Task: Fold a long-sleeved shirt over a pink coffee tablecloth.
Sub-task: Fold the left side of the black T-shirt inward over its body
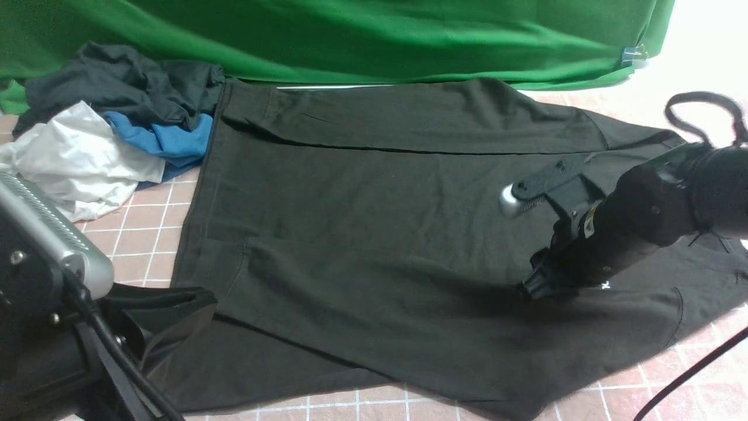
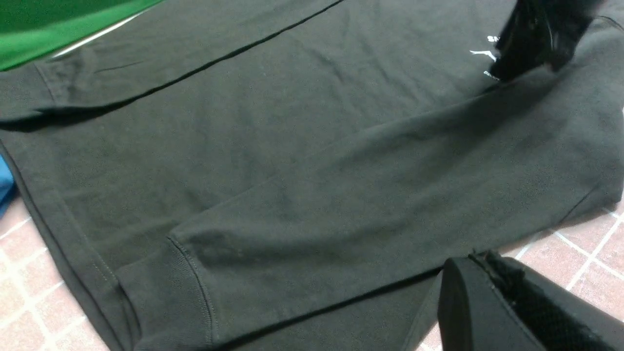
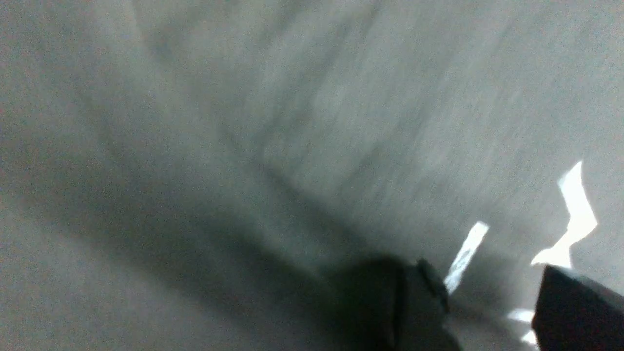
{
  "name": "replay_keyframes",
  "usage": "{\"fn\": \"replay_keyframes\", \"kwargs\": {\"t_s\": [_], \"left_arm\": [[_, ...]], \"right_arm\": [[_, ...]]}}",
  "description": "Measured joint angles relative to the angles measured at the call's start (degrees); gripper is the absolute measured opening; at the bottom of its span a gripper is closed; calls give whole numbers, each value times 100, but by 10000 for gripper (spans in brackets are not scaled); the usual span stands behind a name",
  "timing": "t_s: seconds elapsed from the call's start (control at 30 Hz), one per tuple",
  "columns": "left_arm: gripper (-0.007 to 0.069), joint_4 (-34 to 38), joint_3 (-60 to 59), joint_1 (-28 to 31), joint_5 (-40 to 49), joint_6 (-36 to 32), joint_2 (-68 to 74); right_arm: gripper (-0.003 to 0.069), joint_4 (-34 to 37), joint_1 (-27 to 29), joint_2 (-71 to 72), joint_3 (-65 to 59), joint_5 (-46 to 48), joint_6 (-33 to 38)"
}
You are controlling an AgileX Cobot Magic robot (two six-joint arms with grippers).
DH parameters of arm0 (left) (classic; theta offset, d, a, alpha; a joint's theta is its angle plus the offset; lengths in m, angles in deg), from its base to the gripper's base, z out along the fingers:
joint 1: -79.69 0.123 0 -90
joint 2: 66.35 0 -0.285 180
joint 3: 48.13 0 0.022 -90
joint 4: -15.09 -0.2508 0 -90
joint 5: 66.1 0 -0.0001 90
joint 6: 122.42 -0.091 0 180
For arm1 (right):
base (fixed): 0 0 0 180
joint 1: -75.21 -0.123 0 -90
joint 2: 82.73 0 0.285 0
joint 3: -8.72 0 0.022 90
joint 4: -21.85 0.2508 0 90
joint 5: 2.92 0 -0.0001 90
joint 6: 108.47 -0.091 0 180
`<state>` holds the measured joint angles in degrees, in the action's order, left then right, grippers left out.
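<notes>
The long-sleeved shirt [image 1: 374,222] lies spread, black, across the pink coffee tablecloth [image 1: 146,228], with both sleeves folded in over its body. My left gripper [image 2: 475,258] sits at the near left edge [image 1: 175,310], shut and empty above the shirt, whose near edge lies flat. My right gripper [image 1: 532,286] points down onto the shirt's right part. Its fingers stand apart [image 3: 487,282] over the fabric beside the white chest print [image 3: 577,214], which also shows in the left wrist view [image 2: 487,53].
A pile of clothes lies at the back left: a dark garment [image 1: 117,88], a white one [image 1: 76,158] and a blue one [image 1: 169,140], touching the shirt's far left corner. A green backdrop [image 1: 350,35] hangs behind. A black cable [image 1: 695,374] crosses the near right.
</notes>
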<state>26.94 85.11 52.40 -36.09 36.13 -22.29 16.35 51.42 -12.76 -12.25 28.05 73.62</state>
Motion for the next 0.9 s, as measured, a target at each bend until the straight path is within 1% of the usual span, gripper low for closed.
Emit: {"fn": "replay_keyframes", "kwargs": {"t_s": [0.13, 0.27, 0.33, 0.37, 0.4, 0.43, 0.5, 0.67, 0.77, 0.9], "left_arm": [[15, 0, 0, 0, 1, -93, 0], [15, 0, 0, 0, 1, -146, 0], [15, 0, 0, 0, 1, -186, 0], [15, 0, 0, 0, 1, -194, 0], [15, 0, 0, 0, 1, -221, 0], [15, 0, 0, 0, 1, -219, 0], [15, 0, 0, 0, 1, -219, 0], [15, 0, 0, 0, 1, -219, 0], [15, 0, 0, 0, 1, -219, 0], [15, 0, 0, 0, 1, -219, 0]], "right_arm": [[314, -11, -261, 0, 0, 346, 0], [330, -29, -405, 0, 0, 368, 0], [358, -112, -421, 0, 0, 355, 0], [361, -112, -421, 0, 0, 355, 0], [396, -284, -421, 0, 0, 355, 0], [399, -318, -421, 0, 0, 348, 0], [428, -428, -423, 0, 3, 295, 0], [445, -507, -417, -58, 3, 93, 42], [449, -414, -299, -121, 51, 64, 284], [447, -124, -161, -153, 85, 112, 686]]}}
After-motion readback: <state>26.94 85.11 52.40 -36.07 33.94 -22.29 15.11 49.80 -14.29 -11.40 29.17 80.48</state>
